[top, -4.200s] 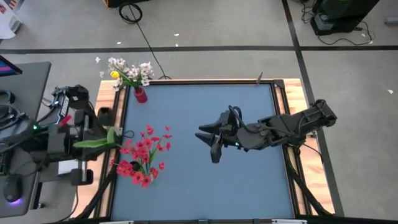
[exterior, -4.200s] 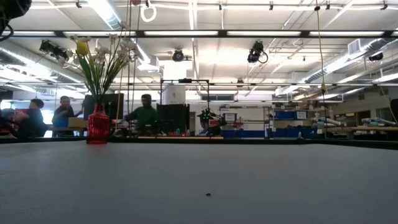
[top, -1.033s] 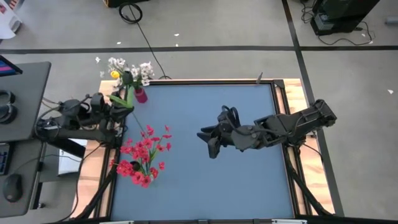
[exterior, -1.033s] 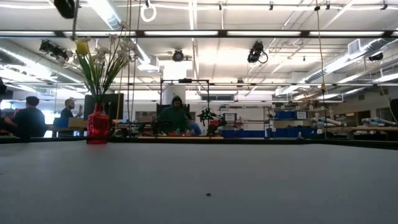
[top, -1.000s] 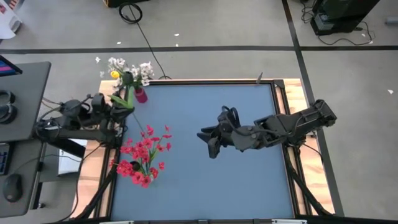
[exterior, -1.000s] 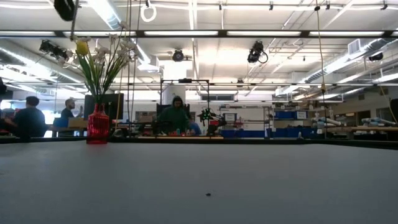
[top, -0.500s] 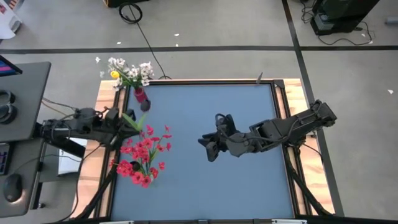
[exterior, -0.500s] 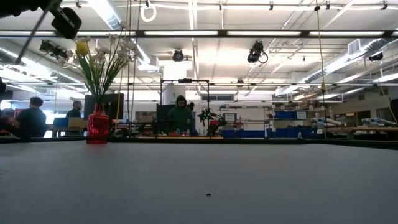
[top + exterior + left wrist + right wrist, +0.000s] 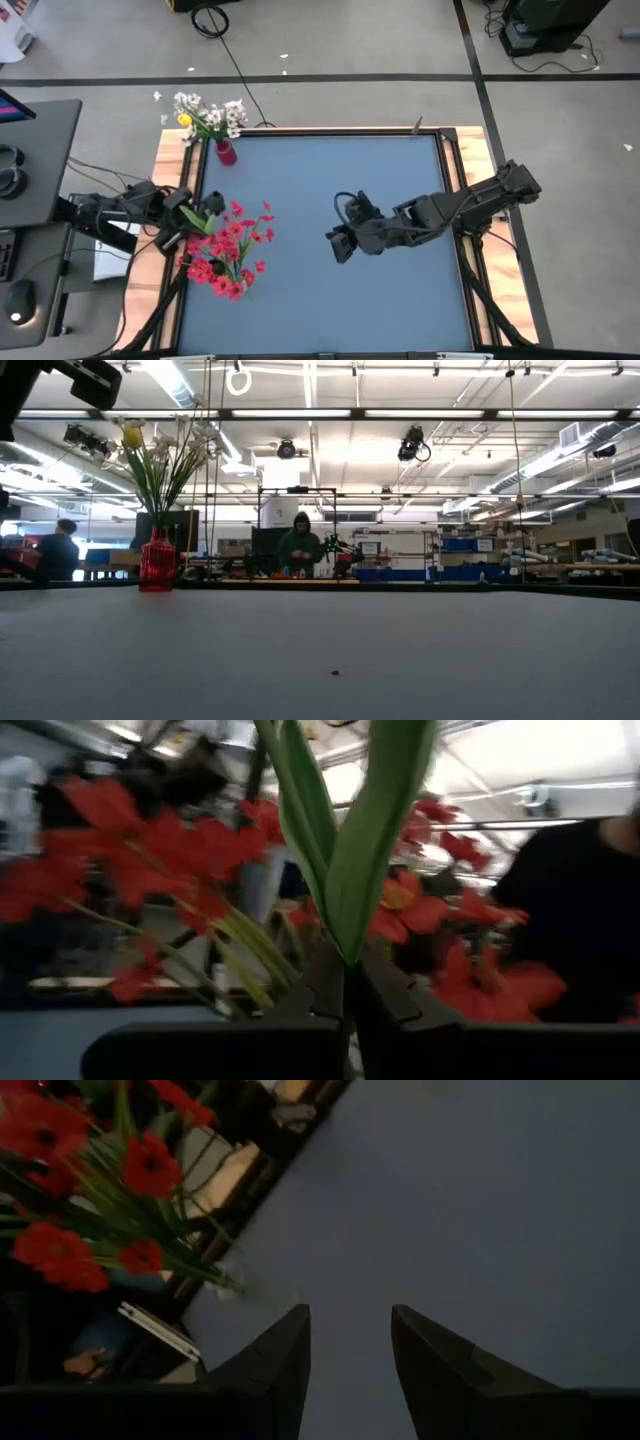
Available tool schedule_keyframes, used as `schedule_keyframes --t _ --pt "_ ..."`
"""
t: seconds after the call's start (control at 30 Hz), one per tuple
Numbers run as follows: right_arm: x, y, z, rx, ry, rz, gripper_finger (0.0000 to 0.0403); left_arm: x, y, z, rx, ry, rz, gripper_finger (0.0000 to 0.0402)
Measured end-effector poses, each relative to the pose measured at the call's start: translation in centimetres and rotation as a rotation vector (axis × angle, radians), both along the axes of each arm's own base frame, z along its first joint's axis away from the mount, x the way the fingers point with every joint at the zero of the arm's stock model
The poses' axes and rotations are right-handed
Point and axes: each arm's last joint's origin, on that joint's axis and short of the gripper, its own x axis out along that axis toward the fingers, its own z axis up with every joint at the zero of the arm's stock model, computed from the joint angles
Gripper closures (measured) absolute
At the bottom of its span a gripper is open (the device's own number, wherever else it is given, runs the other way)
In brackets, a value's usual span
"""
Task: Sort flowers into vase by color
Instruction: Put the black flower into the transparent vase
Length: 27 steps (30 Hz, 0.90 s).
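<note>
A red vase [image 9: 226, 152] [image 9: 157, 565] at the table's far left corner holds white and yellow flowers [image 9: 207, 115] [image 9: 165, 445]. A bunch of red flowers [image 9: 228, 250] [image 9: 150, 840] [image 9: 70, 1190] stands by the left edge; what holds it does not show. My left gripper [image 9: 197, 216] [image 9: 347, 970] is beside that bunch's far side, shut on a green-leaved sprig [image 9: 207, 222]; its blossom does not show. My right gripper [image 9: 338, 246] [image 9: 350, 1350] hangs open over the table's middle, nothing between its fingers. My left gripper pinches the sprig's long green leaves at their lower part [image 9: 345, 945] between its two shut fingers. It comes from the table's left side, and the leaves stand out past the fingertips toward the red bunch. The sprig is lifted clear of the table.
The blue tabletop [image 9: 330, 300] lies bare to the right of the red bunch and along the near edge. Wooden rails [image 9: 170, 165] frame the table. People work at benches [image 9: 300, 545] in the room beyond the far edge.
My left gripper has gone from beside the red vase toward the table's near edge and down, turning as it went, and has carried the green sprig to the red bunch. My right gripper has sunk a little over the table's middle, still open.
</note>
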Motion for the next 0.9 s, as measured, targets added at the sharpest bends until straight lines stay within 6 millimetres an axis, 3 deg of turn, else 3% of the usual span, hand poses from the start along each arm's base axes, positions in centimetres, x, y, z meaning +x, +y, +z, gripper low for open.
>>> schedule_keyframes --t 0.17,0.4,0.9 --pt "0.1 -0.5 -0.7 0.030 0.044 0.011 0.0253 0.1 -0.1 -0.8 -0.022 -0.069 -0.030 0.0392" --pt "0.2 -1.0 -1.2 0.052 0.073 0.025 0.0253 -0.4 -0.1 0.0 -0.031 -0.180 -0.060 0.0389" --pt "0.3 -1.9 -1.3 0.040 0.090 0.019 0.0253 -0.7 -0.2 0.2 -0.053 -0.180 -0.137 0.0387"
